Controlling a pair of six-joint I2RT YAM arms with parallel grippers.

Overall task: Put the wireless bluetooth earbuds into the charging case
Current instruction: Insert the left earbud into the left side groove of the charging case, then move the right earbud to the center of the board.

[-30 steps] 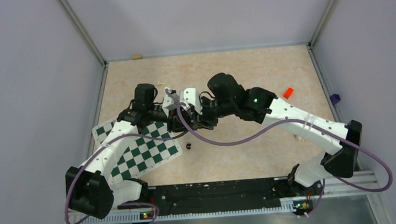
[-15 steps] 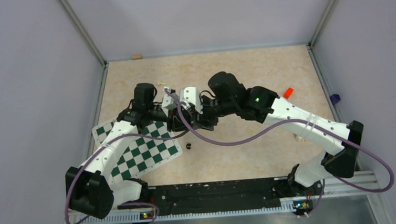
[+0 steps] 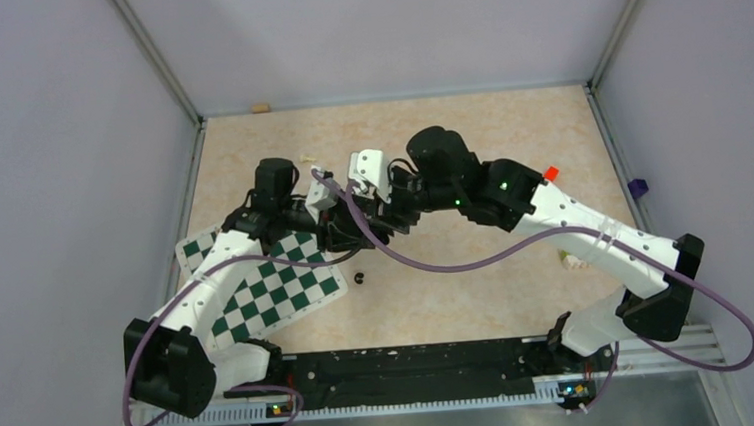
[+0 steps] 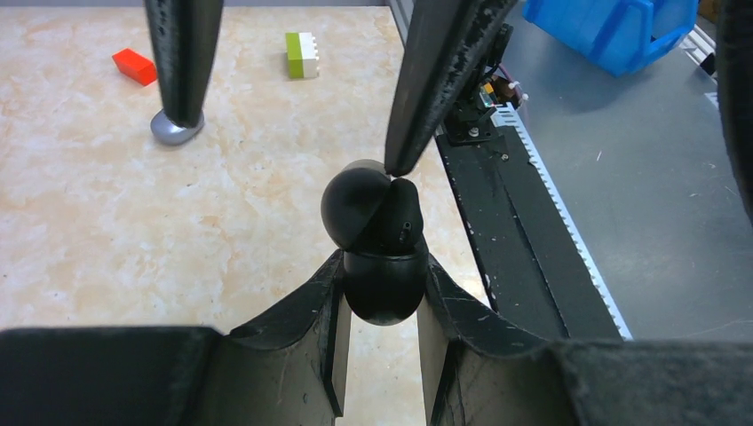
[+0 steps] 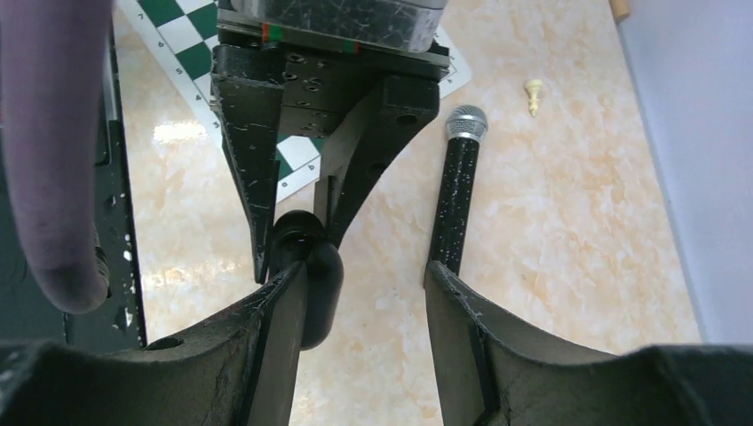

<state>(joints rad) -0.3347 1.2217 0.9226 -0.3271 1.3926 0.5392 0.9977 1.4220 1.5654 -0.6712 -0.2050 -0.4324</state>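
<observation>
Right gripper (image 5: 366, 275) wider, slightly farther back.

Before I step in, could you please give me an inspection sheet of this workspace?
Surface: beige marbled tabletop; chessboard mat at its left.
Job's things: black charging case, lid open; one black earbud loose beside the mat; other earbuds not seen.
Clutter: microphone, cream chess piece, red block, green-and-white brick.
Grippers: left gripper shut on the charging case; right gripper open, one fingertip at the lid.
Cables: purple cable hangs along each arm, above the table.
Surroundings: pale walls; blue bin beyond the table's edge.
</observation>
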